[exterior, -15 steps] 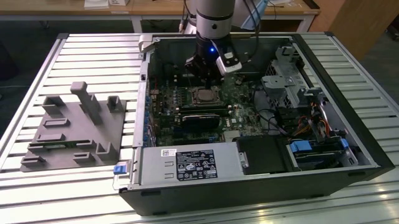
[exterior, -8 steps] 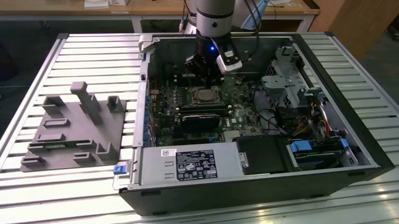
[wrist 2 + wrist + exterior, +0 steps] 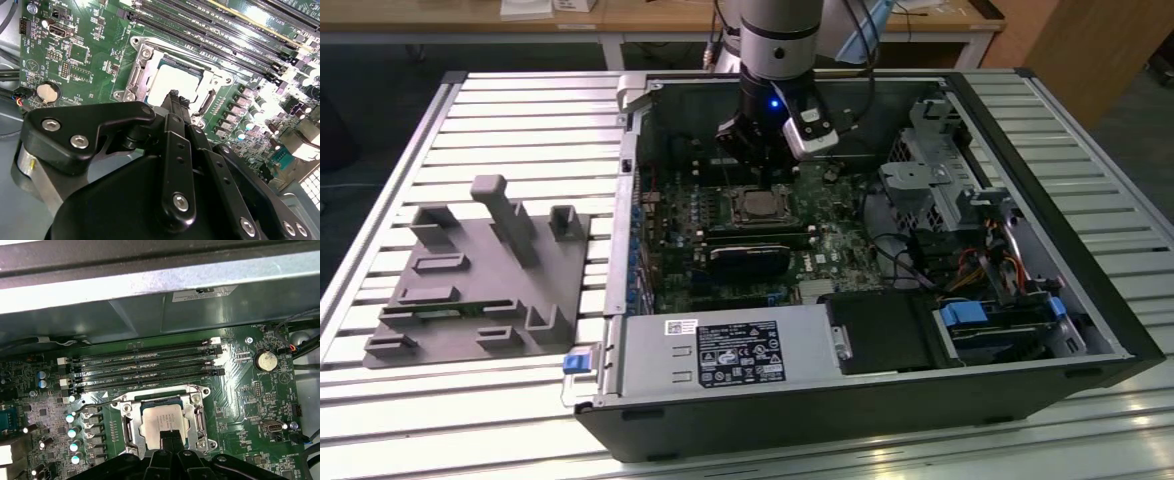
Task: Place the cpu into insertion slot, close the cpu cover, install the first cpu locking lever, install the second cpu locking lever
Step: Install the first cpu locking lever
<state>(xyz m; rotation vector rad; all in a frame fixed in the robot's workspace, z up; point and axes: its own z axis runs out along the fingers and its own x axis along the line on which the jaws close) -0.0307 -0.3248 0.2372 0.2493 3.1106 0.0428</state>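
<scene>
Cpu [image 3: 161, 421] apparently seated in insertion slot [image 3: 161, 403].

I am seeing the cpu [image 3: 161, 420] showing a dull silver metal face, the cpu cover [image 3: 128, 424] gleaming as bare polished metal. The gripper [image 3: 174, 96] is looking matt black, and the green circuit board [image 3: 87, 62] is shining glossy.

No print is legible. A black label [image 3: 738, 367] with white marks and a small white sticker [image 3: 682, 326] sit on the grey power supply [image 3: 647, 362], well apart from the cpu [image 3: 757, 205]. In the first wrist view, a pale sticker [image 3: 205, 293] lies on the case wall [image 3: 125, 315], beyond the memory slots [image 3: 140, 371] from the cpu.
</scene>
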